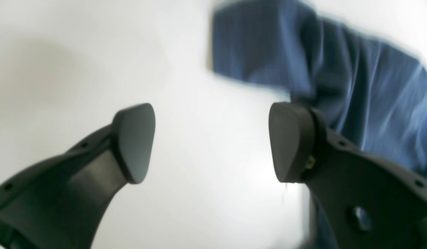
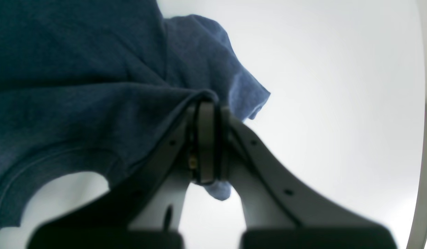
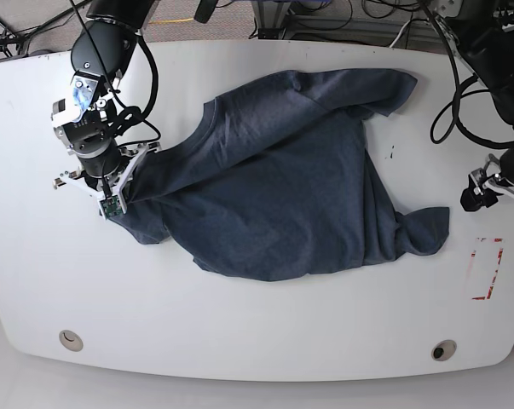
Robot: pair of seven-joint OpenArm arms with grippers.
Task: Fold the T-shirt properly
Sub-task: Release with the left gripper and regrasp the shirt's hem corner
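The T-shirt [image 3: 274, 187] lies spread but skewed across the middle of the white table [image 3: 239, 332], plain back or front up — no lettering shows from here. One sleeve reaches toward the far edge and the hem bunches into a twisted corner on the side of the left arm.

The right gripper [image 2: 206, 145] has its jaws clamped together on a fold of cloth at the shoulder, right by the collar opening, with a small tuft poking out below the pads. The left gripper [image 1: 211, 141] hangs with its jaws wide apart and nothing between them; in its own blurred view the cloth sits just beyond one fingertip.

My reading is that the shirt is being straightened before any fold. To do that well, the right arm should draw the shoulder outward, low and slow, so the cloth slides flat rather than lifting — and the left should take the bunched hem corner and pull against it, evening the wrinkles.

Counted: one T-shirt, two grippers, one table, and two round holes [image 3: 70, 340] near its front edge.
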